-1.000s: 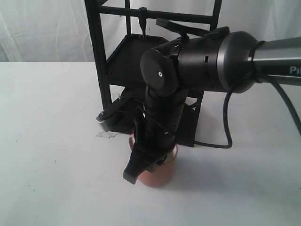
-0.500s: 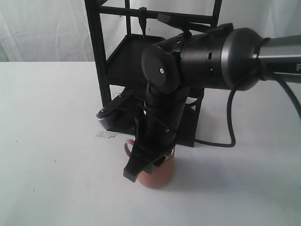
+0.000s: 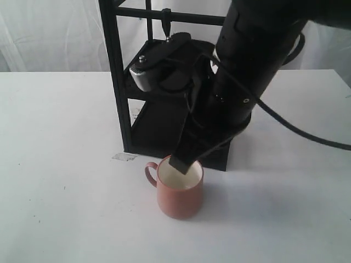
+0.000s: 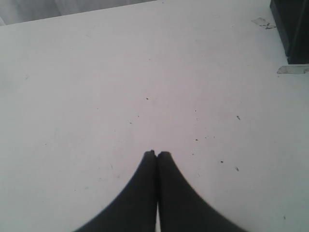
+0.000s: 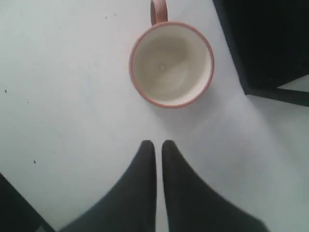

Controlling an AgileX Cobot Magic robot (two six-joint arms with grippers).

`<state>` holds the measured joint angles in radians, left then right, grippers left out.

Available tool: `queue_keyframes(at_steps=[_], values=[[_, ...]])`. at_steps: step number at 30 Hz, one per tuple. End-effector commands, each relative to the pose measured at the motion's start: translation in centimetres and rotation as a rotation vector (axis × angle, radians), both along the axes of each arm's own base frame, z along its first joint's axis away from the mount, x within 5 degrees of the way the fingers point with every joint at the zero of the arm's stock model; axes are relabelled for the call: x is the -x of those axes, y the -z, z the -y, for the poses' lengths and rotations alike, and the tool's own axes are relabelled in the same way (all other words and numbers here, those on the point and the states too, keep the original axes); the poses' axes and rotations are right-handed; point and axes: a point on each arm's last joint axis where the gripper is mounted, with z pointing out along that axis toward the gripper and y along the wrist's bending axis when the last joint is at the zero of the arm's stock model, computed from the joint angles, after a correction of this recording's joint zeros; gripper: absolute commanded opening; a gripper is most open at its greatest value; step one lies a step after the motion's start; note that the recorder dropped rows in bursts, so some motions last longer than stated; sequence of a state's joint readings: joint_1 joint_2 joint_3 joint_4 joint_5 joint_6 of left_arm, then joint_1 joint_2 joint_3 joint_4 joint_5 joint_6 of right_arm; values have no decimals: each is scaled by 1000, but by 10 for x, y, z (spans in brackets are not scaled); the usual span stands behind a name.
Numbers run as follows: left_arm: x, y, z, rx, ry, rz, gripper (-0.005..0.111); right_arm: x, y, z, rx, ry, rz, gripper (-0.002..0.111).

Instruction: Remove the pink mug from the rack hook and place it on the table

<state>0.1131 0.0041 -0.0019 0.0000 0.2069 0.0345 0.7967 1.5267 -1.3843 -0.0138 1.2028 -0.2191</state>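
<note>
The pink mug (image 3: pixel 180 196) stands upright on the white table (image 3: pixel 66 164), just in front of the black rack (image 3: pixel 118 82), its handle pointing left. My right gripper (image 3: pixel 184 163) hangs well above its rim, shut and holding nothing. From the right wrist view the mug (image 5: pixel 171 63) shows its cream inside, apart from the gripper (image 5: pixel 158 143), with the rack's base (image 5: pixel 260 38) beside it. A short black hook (image 3: pixel 166 24) hangs bare from the rack's top bar. My left gripper (image 4: pixel 157 153) is shut over bare table (image 4: pixel 96 72); the exterior view does not show it.
A black cable (image 3: pixel 307 134) trails from the right arm across the table on the right. A scrap of tape (image 3: pixel 124 157) lies by the rack's front foot. The rack's corner (image 4: pixel 292 29) shows at the edge of the left wrist view.
My right gripper has let go of the mug and risen away from it. The mug stays upright on the table, its cream inside now in full view.
</note>
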Motion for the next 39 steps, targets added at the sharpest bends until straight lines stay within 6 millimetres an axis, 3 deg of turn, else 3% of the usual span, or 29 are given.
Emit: queue_keyframes(at_steps=[1,4,7,13,21,25,31,39], values=[[0,0,1,6,7,7,0,6,9,15,98,-60,19,0],[0,0,1,6,7,7,0,-4,23,38,188,-6,27,0],[0,0,1,6,7,7,0,-24,38,78,233,105,-28,0],[0,0,1,6,7,7,0,-44,68,144,228,351,-84,0],[0,0,1,6,7,7,0,-40,105,219,35,821,-216,0],[0,0,1,6,7,7,0,-38,106,224,-106,1019,-184,0],[0,0,1,6,7,7,0,-11,81,214,-303,995,10,0],[0,0,1,6,7,7,0,72,25,211,-543,943,502,0]])
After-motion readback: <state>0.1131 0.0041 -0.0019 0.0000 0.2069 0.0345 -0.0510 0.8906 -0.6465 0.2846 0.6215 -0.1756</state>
